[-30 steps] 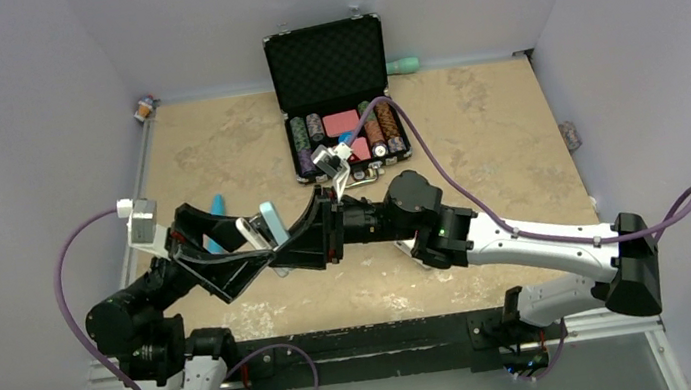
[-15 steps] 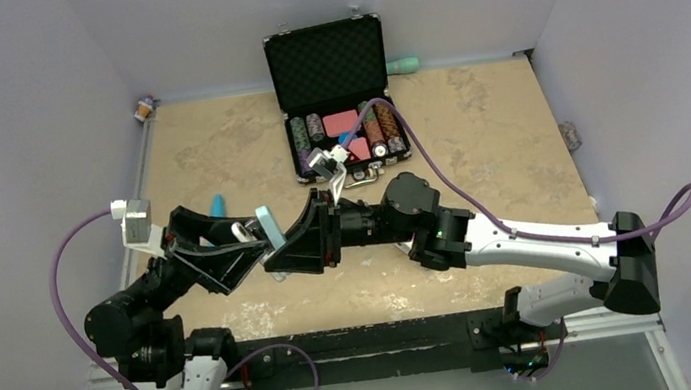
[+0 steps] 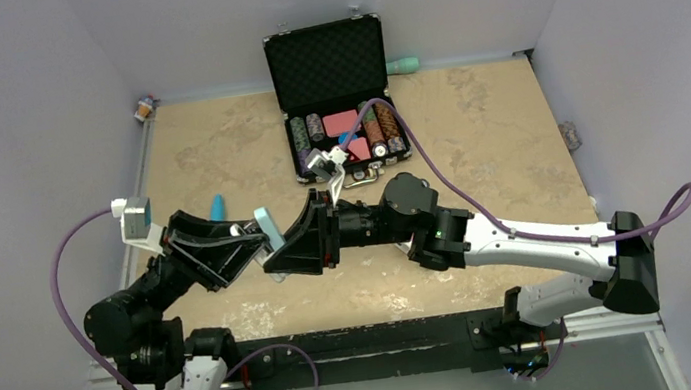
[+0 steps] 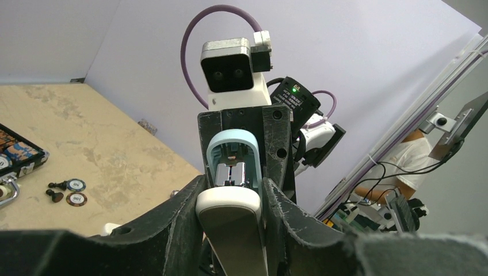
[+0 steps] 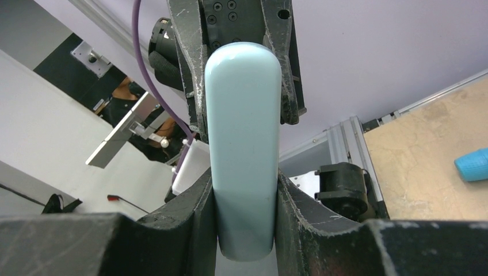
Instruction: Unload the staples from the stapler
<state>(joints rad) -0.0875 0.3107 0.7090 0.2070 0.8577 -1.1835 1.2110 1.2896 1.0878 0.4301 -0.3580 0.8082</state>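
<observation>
The stapler (image 3: 266, 231) is pale blue with a white base and is held in the air between both arms at the table's front left. My left gripper (image 3: 245, 240) is shut on its white base (image 4: 231, 221). My right gripper (image 3: 279, 242) is shut on its blue top cover (image 5: 244, 144). The cover is swung up, and the chrome staple channel (image 4: 233, 173) shows inside it in the left wrist view. I cannot tell whether staples are in the channel.
An open black case (image 3: 338, 105) of poker chips stands at the back middle. A blue object (image 3: 216, 208) lies on the table left of the grippers. Loose chips (image 4: 72, 192) lie near the case. A teal item (image 3: 403, 65) lies by the back wall.
Both grippers and the stapler have stayed in about the same place. The left gripper has closed on the stapler; the right grip stays the same.
</observation>
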